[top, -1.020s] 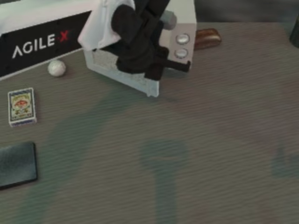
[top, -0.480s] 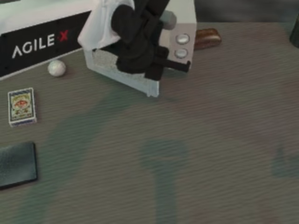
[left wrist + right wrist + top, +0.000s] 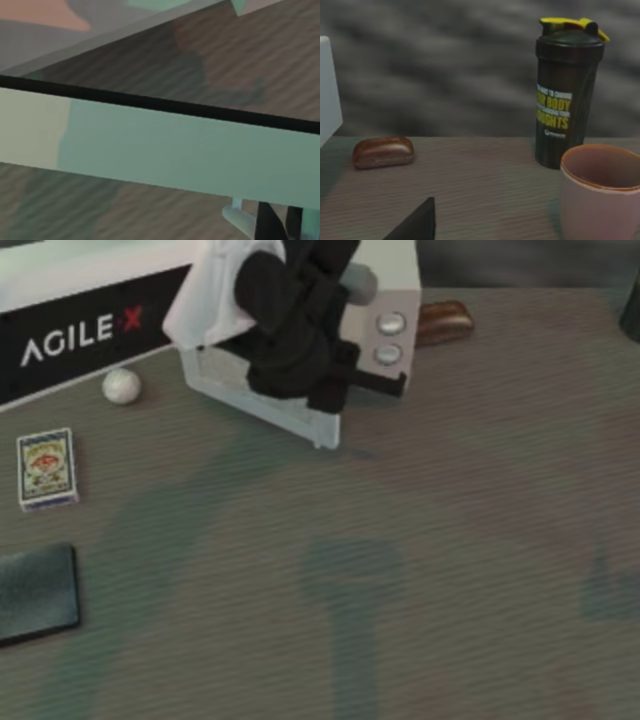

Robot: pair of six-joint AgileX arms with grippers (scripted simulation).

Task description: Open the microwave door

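The white microwave (image 3: 395,280) stands at the table's back middle, two grey knobs (image 3: 389,338) on its front. The microwave door (image 3: 262,405) is swung out from the left side, its free edge toward the table's front. My left arm reaches over it from the left, and the left gripper (image 3: 338,392) is at the door's free end. In the left wrist view the door's edge (image 3: 165,145) fills the frame; the pale handle (image 3: 239,218) runs between the dark fingers (image 3: 266,225), which are shut on it. A dark part of my right gripper (image 3: 420,225) shows low on the table, off the top view.
A white ball (image 3: 121,386), a card box (image 3: 46,468) and a dark pad (image 3: 35,592) lie at the left. The black AgileX panel behind them is part of my left arm. A brown loaf (image 3: 443,322) lies right of the microwave. A black shaker bottle (image 3: 568,95) and pink cup (image 3: 602,190) stand near the right arm.
The door's free edge has crept slightly left and outward with the left gripper on the handle. The right arm has not moved.
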